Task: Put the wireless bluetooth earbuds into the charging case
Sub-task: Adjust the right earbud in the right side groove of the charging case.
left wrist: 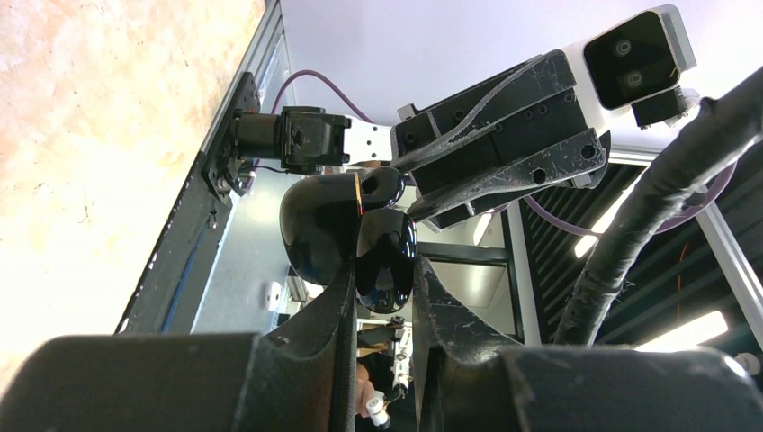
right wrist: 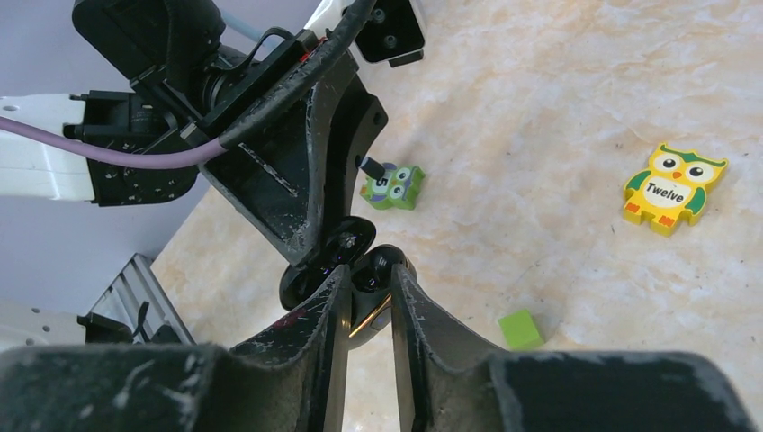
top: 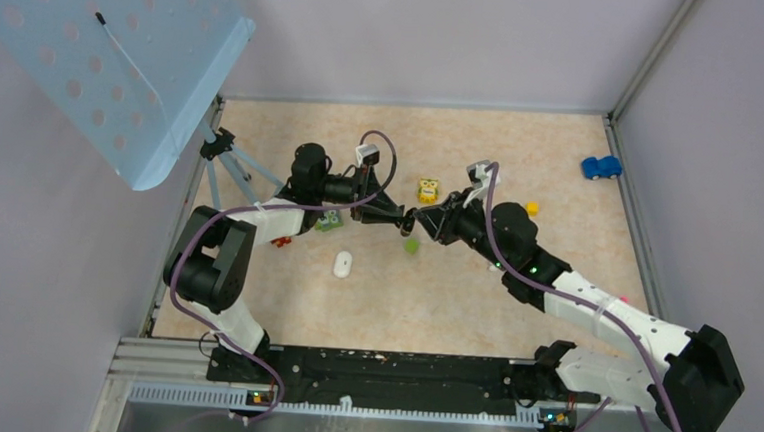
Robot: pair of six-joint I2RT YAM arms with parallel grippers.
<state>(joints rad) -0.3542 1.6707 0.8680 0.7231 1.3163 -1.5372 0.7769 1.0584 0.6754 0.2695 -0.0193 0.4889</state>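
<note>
Mid-air, left gripper (left wrist: 384, 279) clamps glossy black clamshell charging case (left wrist: 319, 229), mouth facing right gripper (right wrist: 369, 274), whose narrow jaws bracket tiny black earbud (right wrist: 381, 264) at the case; cannot tell whether it is gripped.

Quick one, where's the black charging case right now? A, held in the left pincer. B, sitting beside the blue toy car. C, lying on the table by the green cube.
A: the left wrist view shows the glossy black charging case clamped between the fingers of the left pincer, while the green cube lies by itself on the table.
</note>
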